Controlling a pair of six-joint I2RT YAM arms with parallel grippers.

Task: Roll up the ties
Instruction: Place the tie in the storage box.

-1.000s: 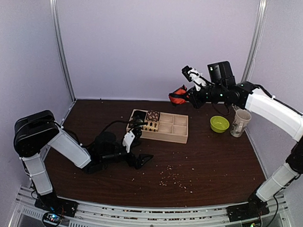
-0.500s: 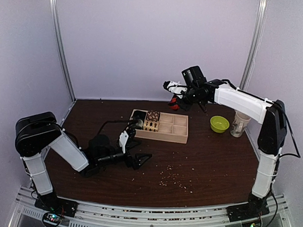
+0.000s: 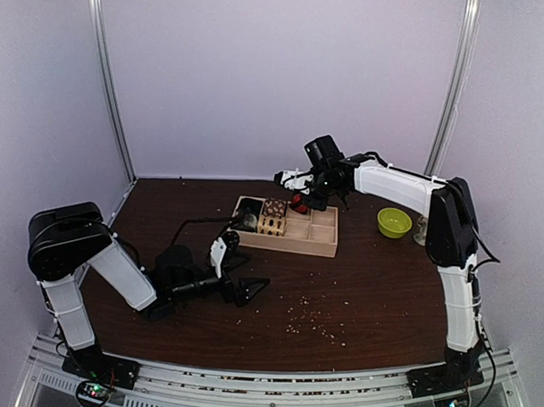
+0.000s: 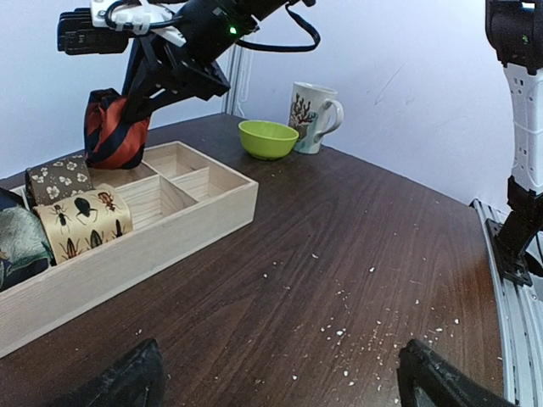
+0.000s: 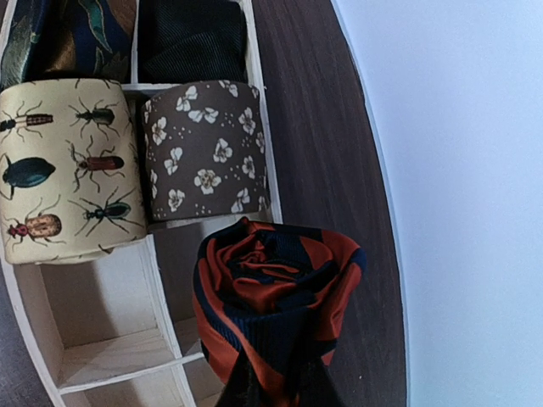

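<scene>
At the lower left of the overhead view the left pincer [image 3: 248, 288] hovers above the table [image 3: 385, 288]. It is released, its two fingers spread wide at the bottom corners of its own camera. It has edged only slightly from where it was a second ago. Pale crumbs [image 3: 314, 323] are scattered just right of it.

Further up, at the centre of the frame, sits the wooden tray [image 3: 297, 247]. Its left-hand cells hold a beetle-print roll [image 5: 68, 170] and a flowered roll [image 5: 204, 161], and the cells to their right are bare.

The striped tie [image 5: 271, 314] is already wound into a tight red-orange and black coil. It hangs in the right pincer [image 3: 299, 201], which is clenched on it, over the back row of the tray just beside the flowered roll. I cannot tell whether it touches the wood.

That position is the change. A second ago the arm held the coil up in the upper right, above the table's far edge and left of the green bowl [image 3: 394, 222] and mug [image 4: 316, 116]. It has since swung left and down to the tray. The rolling looks done, so what remains is probably lowering the coil into the bare cell and letting go without the coil springing loose.
</scene>
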